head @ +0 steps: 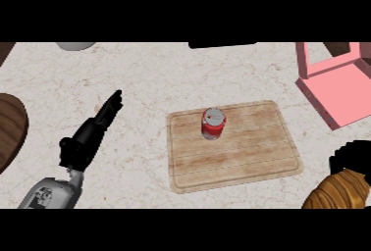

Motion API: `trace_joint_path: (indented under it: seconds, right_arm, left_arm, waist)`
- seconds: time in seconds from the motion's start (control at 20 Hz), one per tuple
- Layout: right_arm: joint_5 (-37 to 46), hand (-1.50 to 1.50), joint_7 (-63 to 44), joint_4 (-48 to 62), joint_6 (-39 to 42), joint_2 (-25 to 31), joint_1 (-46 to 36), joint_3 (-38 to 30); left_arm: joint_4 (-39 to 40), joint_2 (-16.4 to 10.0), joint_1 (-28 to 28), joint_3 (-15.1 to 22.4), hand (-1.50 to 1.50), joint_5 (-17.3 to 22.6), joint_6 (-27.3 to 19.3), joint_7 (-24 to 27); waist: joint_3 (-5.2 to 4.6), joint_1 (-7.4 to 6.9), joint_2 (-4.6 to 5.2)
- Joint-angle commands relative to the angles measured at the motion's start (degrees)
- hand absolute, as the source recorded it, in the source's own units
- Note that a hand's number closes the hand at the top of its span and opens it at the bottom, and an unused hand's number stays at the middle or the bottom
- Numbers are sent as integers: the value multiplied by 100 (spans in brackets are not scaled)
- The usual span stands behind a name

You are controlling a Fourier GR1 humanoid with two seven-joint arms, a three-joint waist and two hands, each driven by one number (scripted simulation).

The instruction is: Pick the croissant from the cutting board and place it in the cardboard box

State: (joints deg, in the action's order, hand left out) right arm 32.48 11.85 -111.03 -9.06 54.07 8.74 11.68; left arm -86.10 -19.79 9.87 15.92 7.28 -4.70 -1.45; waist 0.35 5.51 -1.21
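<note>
A brown, ridged croissant [334, 192] shows at the lower right edge, off the board, with my right hand [352, 154] curled over its top and partly cut off by the edge. The wooden cutting board [250, 157] lies in the middle of the counter and carries only an upright red can [213, 124]. The box [340, 95], pink with an open lid, stands at the upper right, apart from the hand. My left hand [88, 135] rests at the left, fingers straight and pointing up and to the right, holding nothing.
A dark wooden round object [10, 128] sits at the left edge. A pale grey object [76, 45] and a black object [222, 44] lie along the far edge. Bare marble counter [145, 78] lies between the board and the box.
</note>
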Motion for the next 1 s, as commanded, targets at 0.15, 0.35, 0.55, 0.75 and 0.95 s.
trace_joint_path:
  seconds: [0.15, 0.35, 0.55, 0.75, 0.95]
  right_arm:
    - [-2316, 150, 1715, 266, 227, 581, 516, -1945]
    - [-3501, 150, 2435, 1039, 1105, 881, 885, -3119]
    - [-4240, 150, 2917, 2261, 2117, 1344, 894, -4343]
    - [-4295, 150, 3087, 3231, 2805, 1626, 736, -4998]
    - [-3973, 150, 2970, 3866, 2929, 1704, 33, -4695]
  left_arm:
    - [-110, -8, -279, 31, 0, -120, -130, 19]
    - [-207, 55, -68, 38, 0, -99, -128, -198]
    - [-233, 165, 27, 87, 0, -110, -72, -145]
    - [-86, 109, 361, -17, 0, -120, 201, -238]
    - [-141, 224, 224, 75, 0, -331, 314, -215]
  waist:
    - [-10, 119, -28]
    - [-21, 70, 8]
    - [-31, -201, 65]
    - [-35, -420, 105]
    - [-34, -576, 126]
